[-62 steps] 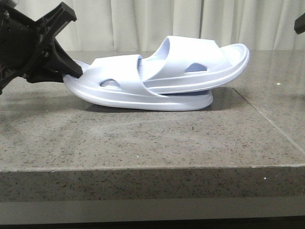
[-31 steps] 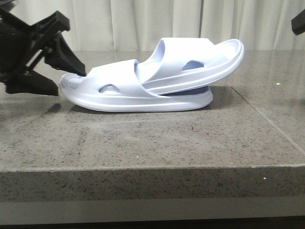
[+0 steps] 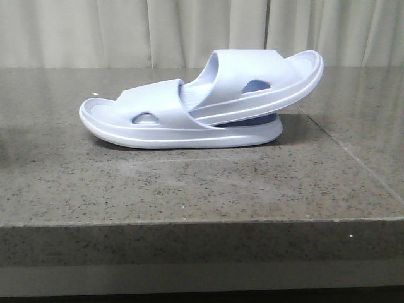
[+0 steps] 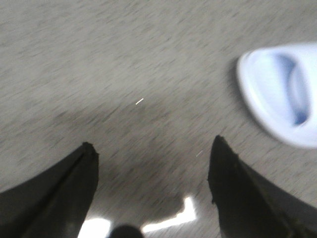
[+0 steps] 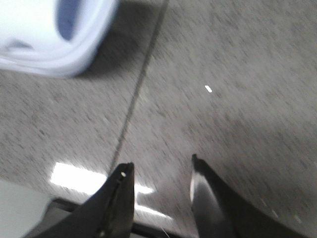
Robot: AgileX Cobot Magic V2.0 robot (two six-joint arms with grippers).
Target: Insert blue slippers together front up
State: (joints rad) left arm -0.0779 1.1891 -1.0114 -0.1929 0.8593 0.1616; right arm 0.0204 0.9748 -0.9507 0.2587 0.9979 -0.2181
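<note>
Two blue slippers sit nested on the grey stone table, and from the front camera we see no arm at all. Starting at the left, we have the lower slipper lying flat on its sole, its rounded end pointing left and its wide strap with an oval side hole facing us. Moving right, the upper slipper is pushed in under that strap and tilts upward, its free end raised to the right and clear of the tabletop. A seam line in the stone runs just right of the pair, and pale curtains hang behind.

Over on the left wrist camera, we find the left gripper with its fingers spread wide over bare stone, nothing between them, one slipper end off to the side. On the right wrist camera, the right gripper is parted too, more narrowly, holding nothing, with the seam and a slipper end in view. Both pictures are blurred.
</note>
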